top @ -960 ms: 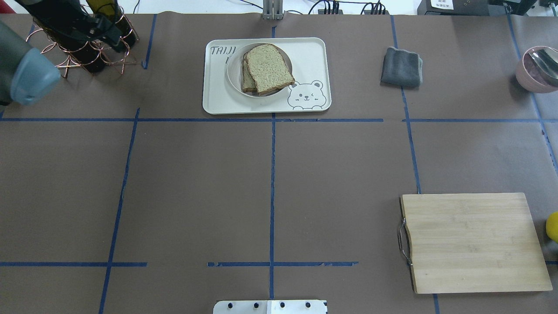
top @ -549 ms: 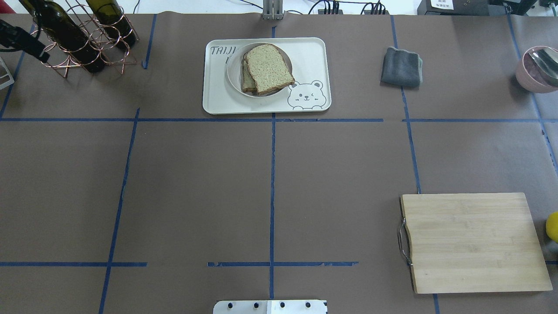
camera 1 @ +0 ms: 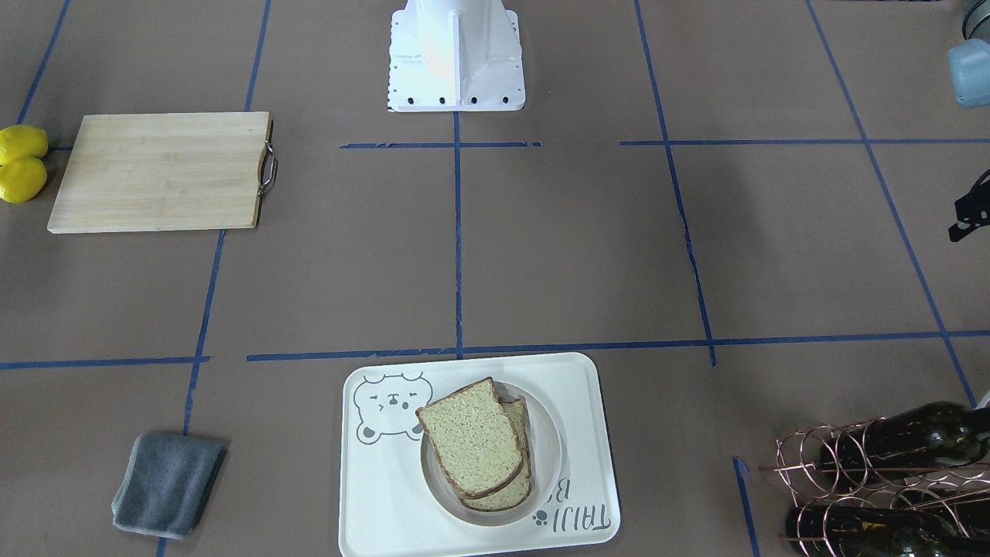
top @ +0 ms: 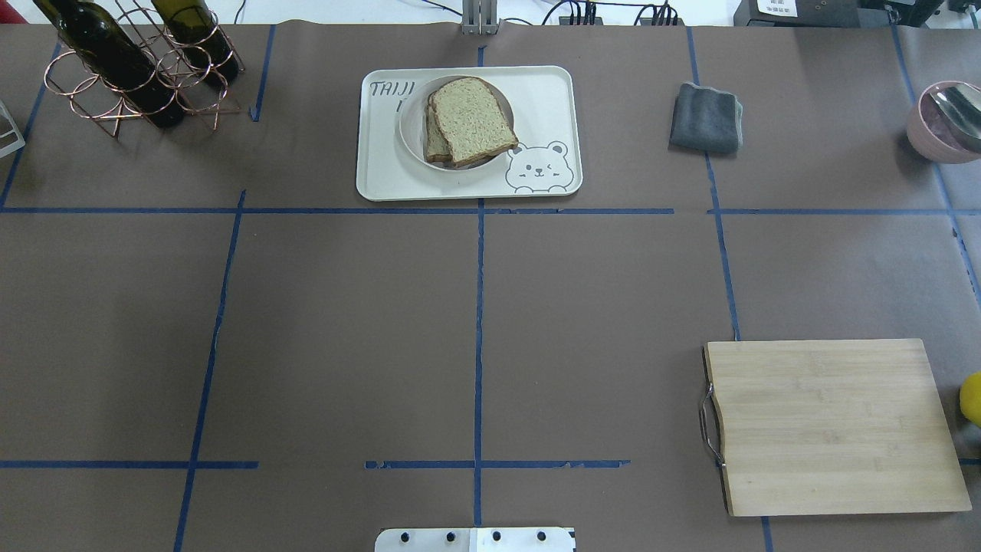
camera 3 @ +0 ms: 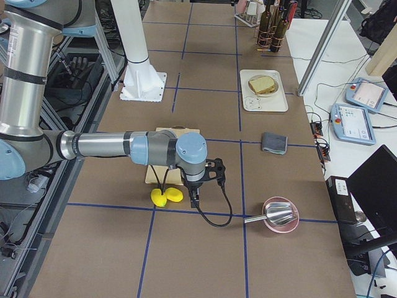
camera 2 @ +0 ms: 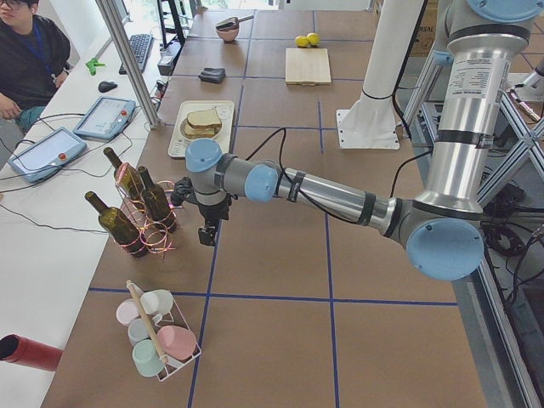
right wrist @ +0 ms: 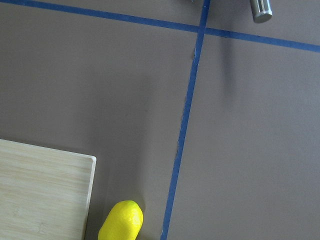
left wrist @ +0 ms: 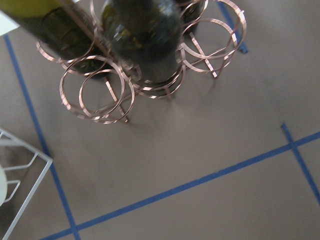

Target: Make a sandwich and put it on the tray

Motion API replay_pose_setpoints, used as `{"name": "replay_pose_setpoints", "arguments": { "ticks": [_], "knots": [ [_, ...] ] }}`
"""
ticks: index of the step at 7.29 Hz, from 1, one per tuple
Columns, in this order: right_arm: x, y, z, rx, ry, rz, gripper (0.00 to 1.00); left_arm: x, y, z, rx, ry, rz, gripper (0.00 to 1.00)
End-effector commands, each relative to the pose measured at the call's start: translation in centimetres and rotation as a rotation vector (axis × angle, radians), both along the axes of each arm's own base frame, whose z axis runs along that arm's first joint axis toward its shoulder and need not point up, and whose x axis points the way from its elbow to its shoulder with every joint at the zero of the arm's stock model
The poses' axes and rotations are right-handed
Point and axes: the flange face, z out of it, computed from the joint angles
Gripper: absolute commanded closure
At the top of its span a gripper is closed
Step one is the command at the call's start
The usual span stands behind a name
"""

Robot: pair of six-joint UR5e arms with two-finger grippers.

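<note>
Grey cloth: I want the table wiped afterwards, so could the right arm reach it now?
Probably yes: the grey cloth lies apart from the right gripper, with only bare table paper between them.

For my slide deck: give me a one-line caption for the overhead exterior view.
Sandwich on a plate on the bear-print tray; wine-bottle rack far left, wooden cutting board near right.

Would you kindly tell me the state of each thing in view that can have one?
sandwich: assembled, slices stacked askew, on the plate.
tray: flat, carrying the plate.
cutting board: bare.
cloth: folded.
wine bottles: upright in the rack.
pink bowl: upright, scoop inside.
left gripper: open, empty.
right gripper: open, empty.
</note>
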Motion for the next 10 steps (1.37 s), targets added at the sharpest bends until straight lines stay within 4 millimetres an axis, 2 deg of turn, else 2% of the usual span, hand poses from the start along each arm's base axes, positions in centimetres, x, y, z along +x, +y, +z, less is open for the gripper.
{"name": "replay_pose_setpoints", "arguments": {
  "ticks": [1,2,3,4,5,8,10],
  "knots": [
    [0.0,-0.1,0.0,0.0,0.0,-0.001,0.0,-4.9,5.4,5.5,-0.081,0.06,-0.045,0.0],
    [0.0,0.0,0.1,-0.003,0.0,0.002,0.0,-6.8,7.9,7.8,-0.115,0.058,-0.072,0.0],
    [0.0,0.0,0.1,-0.002,0.0,-0.001,0.0,-8.1,8.7,8.4,-0.132,0.054,-0.102,0.0],
    [0.0,-0.1,0.1,0.0,0.0,-0.001,0.0,-8.3,8.7,9.2,-0.154,0.044,-0.109,0.0],
    [0.0,0.0,0.1,-0.003,-0.001,-0.001,0.0,-8.4,8.5,8.8,-0.145,0.029,-0.114,0.0],
    [0.0,-0.2,0.2,0.006,0.002,-0.007,0.0,-8.9,9.2,9.8,-0.159,-0.014,-0.121,0.0],
    [0.1,-0.1,0.5,0.001,0.008,-0.007,0.0,-8.9,9.9,9.2,-0.144,-0.009,-0.115,0.0]
  ]
}}
